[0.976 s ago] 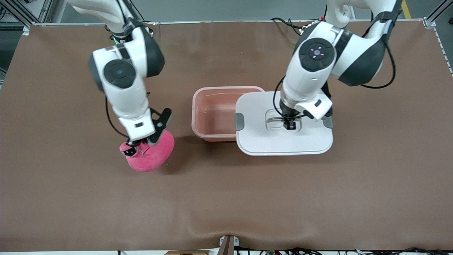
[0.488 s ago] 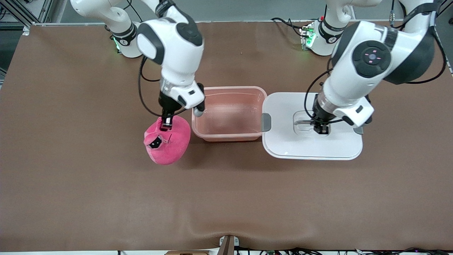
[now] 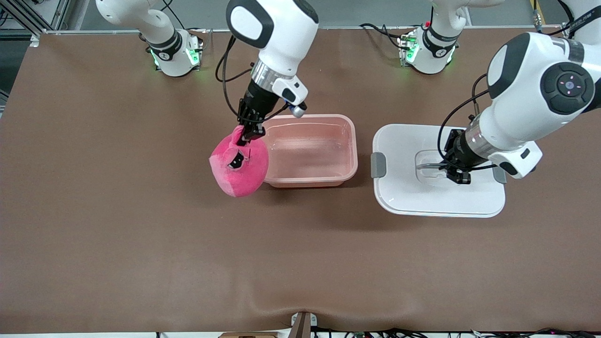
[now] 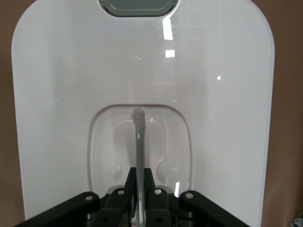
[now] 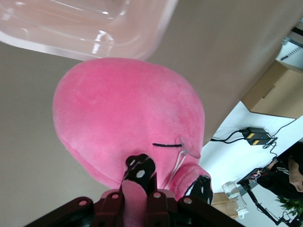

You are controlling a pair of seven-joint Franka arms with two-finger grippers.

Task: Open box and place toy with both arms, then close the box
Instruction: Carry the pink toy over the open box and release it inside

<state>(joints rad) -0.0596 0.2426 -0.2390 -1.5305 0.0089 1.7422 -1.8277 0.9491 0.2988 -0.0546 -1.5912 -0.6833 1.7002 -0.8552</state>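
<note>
The box [image 3: 310, 150], a pale pink tub, stands open and empty in the middle of the table; its rim [image 5: 94, 33] also shows in the right wrist view. My right gripper [image 3: 246, 134] is shut on an ear of the bright pink plush toy [image 3: 239, 164], which hangs beside the box's end toward the right arm. In the right wrist view the toy [image 5: 123, 118] hangs from the right gripper [image 5: 137, 189]. The white lid [image 3: 439, 188] is toward the left arm's end, beside the box and apart from it. My left gripper [image 3: 458, 176] is shut on its thin centre handle [image 4: 138, 142].
A brown cloth [image 3: 300, 263] covers the whole table. The two arm bases [image 3: 171, 51] [image 3: 429, 49] stand along the edge farthest from the front camera. One of the lid's grey clips [image 3: 378, 165] faces the box, and a clip [image 4: 138, 5] shows in the left wrist view.
The right arm has lifted the toy and carried it toward the box. The left arm has carried the lid farther away from the box toward its own end of the table.
</note>
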